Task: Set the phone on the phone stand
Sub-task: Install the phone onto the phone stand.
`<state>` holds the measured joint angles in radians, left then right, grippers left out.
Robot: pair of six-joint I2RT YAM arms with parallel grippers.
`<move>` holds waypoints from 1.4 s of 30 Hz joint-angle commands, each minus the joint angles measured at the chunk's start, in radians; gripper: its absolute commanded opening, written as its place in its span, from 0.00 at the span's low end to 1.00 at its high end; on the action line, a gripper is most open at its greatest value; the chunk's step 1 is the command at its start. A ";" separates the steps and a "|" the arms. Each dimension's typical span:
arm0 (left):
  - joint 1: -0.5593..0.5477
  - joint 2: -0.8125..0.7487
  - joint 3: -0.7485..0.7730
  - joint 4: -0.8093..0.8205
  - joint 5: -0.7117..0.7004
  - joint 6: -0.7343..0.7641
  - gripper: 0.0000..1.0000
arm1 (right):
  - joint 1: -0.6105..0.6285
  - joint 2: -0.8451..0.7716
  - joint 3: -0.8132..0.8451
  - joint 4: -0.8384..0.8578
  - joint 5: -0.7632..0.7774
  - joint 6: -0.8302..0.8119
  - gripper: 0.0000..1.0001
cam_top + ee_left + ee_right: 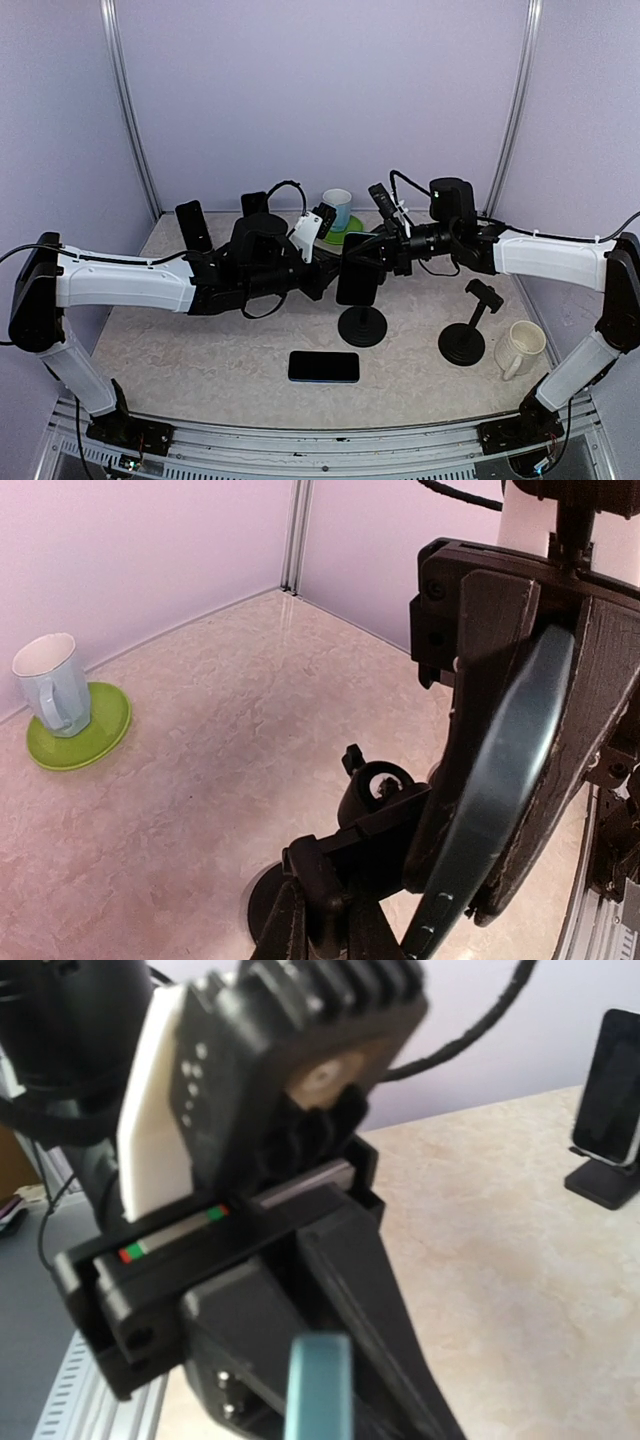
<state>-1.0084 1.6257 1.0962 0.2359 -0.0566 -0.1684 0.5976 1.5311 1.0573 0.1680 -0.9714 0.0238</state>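
Right gripper (380, 258) clamps the phone (357, 272) upright just above the stand (362, 325). Left gripper (332, 276) is narrow, its grip unclear. Only the top view shows a second phone (323, 366) flat before the stand. Behind the stand, a mug (55, 685) sits on a saucer (100, 730).

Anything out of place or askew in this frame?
Mildly: a dark phone lies flat on the table in front of the round-based black stand, and the second black stand, right of it, has a tilted, empty cradle. Nothing looks spilled or broken.
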 commanded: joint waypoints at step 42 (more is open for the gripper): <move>0.025 -0.141 -0.012 -0.002 -0.145 -0.065 0.00 | -0.121 -0.001 0.031 -0.152 0.585 -0.039 0.00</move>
<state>-0.9997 1.6188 1.0943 0.2314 -0.1535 -0.2234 0.5976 1.5181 1.0847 0.1062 -0.7395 0.0528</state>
